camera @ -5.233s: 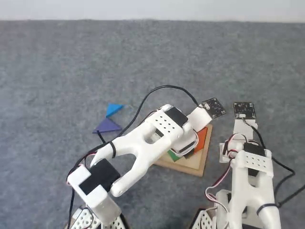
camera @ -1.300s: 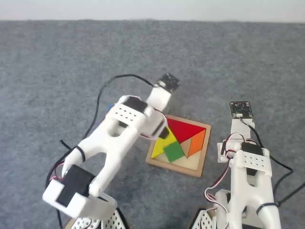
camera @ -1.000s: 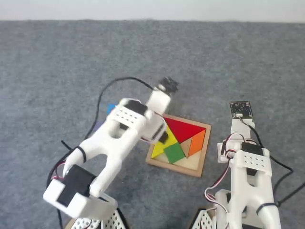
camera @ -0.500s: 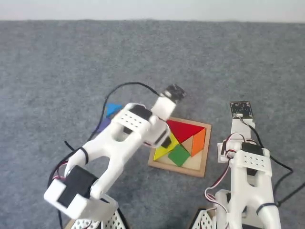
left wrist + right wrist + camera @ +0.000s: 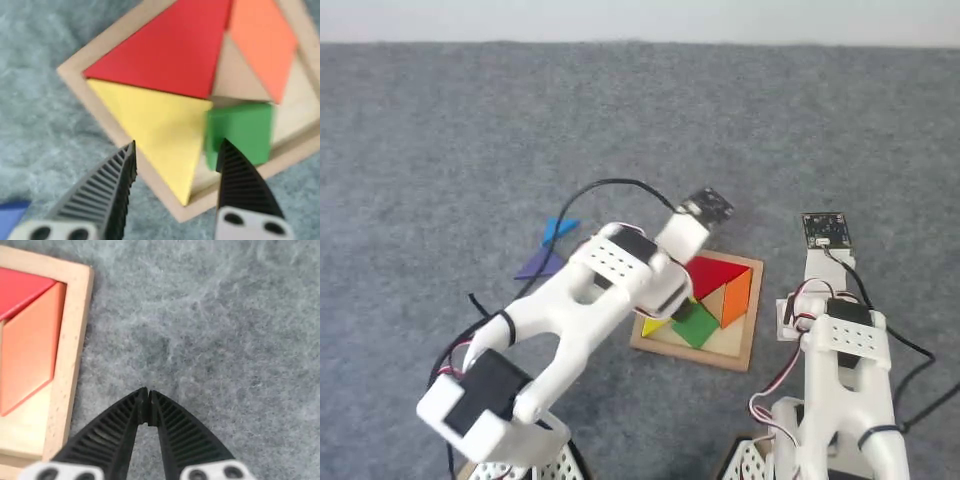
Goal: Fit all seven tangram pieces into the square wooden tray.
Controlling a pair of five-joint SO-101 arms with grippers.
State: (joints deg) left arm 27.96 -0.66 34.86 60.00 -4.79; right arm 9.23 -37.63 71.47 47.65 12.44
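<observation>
Left gripper (image 5: 177, 150) hangs over the wooden tray (image 5: 70, 70), jaws spread wide and holding nothing, one finger above the yellow triangle (image 5: 155, 120), the other at the green square (image 5: 242, 130). The red triangle (image 5: 170, 45) and orange parallelogram (image 5: 260, 40) sit in the tray; the green square looks skewed, perhaps not seated flat. Right gripper (image 5: 148, 405) is pinched closed and empty above the grey mat, just beside the tray's edge. The blue triangle (image 5: 558, 230) and purple triangle (image 5: 542, 265) lie out on the mat, apart from the tray.

Flat grey carpet (image 5: 440, 120) — pale wall (image 5: 640, 18) beyond.
</observation>
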